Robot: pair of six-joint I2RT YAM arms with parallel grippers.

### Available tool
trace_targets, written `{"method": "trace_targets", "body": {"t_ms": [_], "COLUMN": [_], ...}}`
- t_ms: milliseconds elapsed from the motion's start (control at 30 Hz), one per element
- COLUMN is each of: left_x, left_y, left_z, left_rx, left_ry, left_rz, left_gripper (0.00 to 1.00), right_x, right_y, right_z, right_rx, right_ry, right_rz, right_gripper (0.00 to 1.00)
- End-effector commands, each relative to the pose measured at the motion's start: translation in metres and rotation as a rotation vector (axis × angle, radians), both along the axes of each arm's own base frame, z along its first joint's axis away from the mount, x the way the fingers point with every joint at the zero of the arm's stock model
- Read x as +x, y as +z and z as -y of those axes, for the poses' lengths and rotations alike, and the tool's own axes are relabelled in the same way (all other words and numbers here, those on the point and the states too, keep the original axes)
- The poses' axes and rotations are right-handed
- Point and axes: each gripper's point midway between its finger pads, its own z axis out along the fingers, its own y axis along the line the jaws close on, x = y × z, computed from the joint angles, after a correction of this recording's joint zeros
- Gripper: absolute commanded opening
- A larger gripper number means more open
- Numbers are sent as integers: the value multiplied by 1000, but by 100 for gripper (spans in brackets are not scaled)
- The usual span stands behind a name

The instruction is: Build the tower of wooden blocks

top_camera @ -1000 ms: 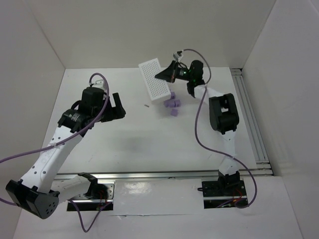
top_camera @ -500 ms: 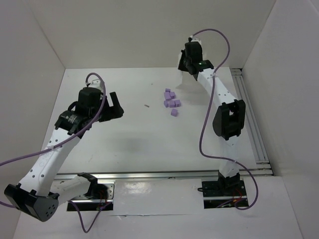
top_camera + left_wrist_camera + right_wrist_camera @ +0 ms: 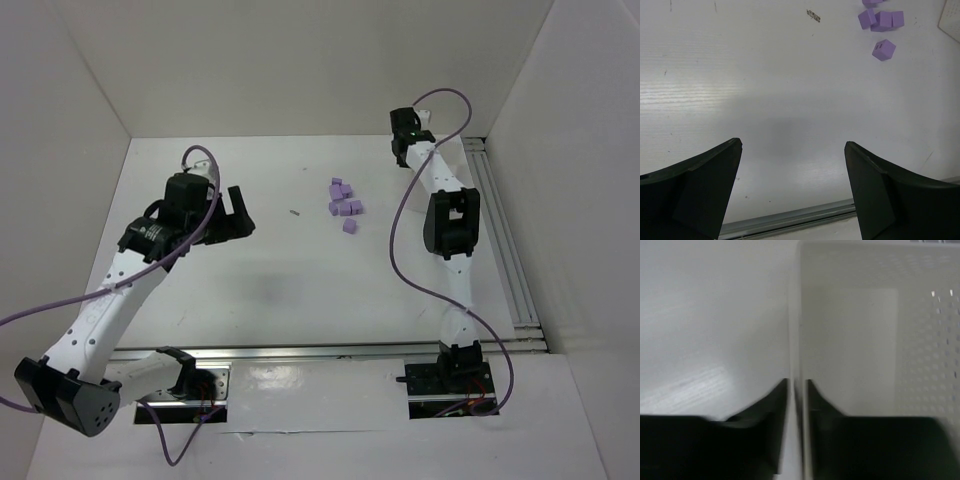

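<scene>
Right tool (image 3: 796, 390): you are opening it to let go of the thin wall of the white tray (image 3: 927, 355), fingers almost together with the wall between them, up at the far right corner of the table (image 3: 260, 290).
Left tool (image 3: 236, 214): fingers wide apart with nothing between them, hovering over the left half of the table, well apart from the blocks.
Wood blocks (image 3: 344, 203): loose on the table near the middle of the far edge. Most touch or lie just beside one another, and one sits a little nearer you.
Tower: none yet; as far as you can make out, no block rests on another.
Just changed: a second ago your right tool held the tray tipped over the blocks. Since then it has swung the tray away to the far right corner. The blocks have not shifted in the last half second.
What it means: the blocks look emptied out and uncovered, so stacking can start. Your left tool is the free one.
Small dark bit (image 3: 294, 212): lies left of the blocks, likely no part of the job.
</scene>
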Motion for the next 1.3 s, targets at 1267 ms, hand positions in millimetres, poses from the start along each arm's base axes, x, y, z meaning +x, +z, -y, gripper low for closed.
{"method": "trace_targets", "body": {"t_ms": [1267], "left_x": [25], "left_y": [-28], "left_z": [-15], "left_rx": [137], "left_ry": [18], "left_rz": [-44], "left_gripper": [97], "right_x": [-137], "right_y": [-1], "right_z": [-209], "right_rx": [429], "right_ry": [382], "right_rz": [-30], "right_gripper": [74]}}
